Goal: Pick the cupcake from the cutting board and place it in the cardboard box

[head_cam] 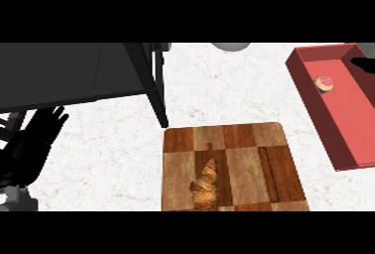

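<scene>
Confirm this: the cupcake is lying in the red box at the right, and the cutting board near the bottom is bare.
Not quite. The head view shows the cupcake lying in the red box at the right, but the cutting board is not bare: a croissant lies on it, near its lower edge.

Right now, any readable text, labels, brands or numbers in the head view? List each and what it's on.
None readable anywhere.
Red box: plain walls, no print.
Cupcake inside it: no label.
Cutting board: wood grain only.
Croissant on it: no marking.
Black appliance: unmarked.
</scene>
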Robot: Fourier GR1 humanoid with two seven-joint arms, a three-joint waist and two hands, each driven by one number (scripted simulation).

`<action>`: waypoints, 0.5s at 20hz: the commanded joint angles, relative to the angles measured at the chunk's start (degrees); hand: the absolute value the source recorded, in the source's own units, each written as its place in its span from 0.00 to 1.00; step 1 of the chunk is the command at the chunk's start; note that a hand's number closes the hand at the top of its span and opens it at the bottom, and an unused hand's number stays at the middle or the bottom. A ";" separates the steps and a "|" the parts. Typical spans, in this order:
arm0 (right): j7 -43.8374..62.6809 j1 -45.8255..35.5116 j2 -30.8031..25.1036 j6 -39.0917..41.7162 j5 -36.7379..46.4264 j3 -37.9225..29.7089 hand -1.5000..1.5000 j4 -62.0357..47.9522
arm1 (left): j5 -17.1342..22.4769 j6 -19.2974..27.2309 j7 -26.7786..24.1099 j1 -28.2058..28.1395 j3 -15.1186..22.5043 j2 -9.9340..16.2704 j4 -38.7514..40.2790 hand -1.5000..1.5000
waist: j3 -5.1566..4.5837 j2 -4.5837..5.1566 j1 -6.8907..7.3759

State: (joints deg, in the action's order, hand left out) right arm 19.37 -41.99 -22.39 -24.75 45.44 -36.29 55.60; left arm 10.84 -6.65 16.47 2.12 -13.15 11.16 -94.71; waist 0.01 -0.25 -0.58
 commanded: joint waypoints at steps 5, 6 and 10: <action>1.89 12.85 0.72 4.92 -11.55 -4.02 0.00 19.87 | 1.01 -0.82 0.51 1.70 -1.93 1.78 1.66 0.50 | -0.04 -0.02 -0.29; -2.93 16.55 -1.41 7.40 -15.81 -7.36 0.00 19.67 | -0.58 1.20 1.73 -0.43 0.87 -1.04 -2.29 0.50 | 0.01 -0.11 -0.53; -0.41 22.80 -4.53 16.42 -20.21 -7.37 0.00 27.23 | -1.65 1.18 0.03 0.54 0.74 -0.85 -0.65 0.50 | -0.04 0.03 -0.31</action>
State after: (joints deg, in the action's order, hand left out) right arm 18.22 -25.06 -24.45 -15.22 30.01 -42.51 75.97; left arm 10.80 -6.29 17.84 1.88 -13.05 10.95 -96.31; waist 0.00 -0.27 -0.79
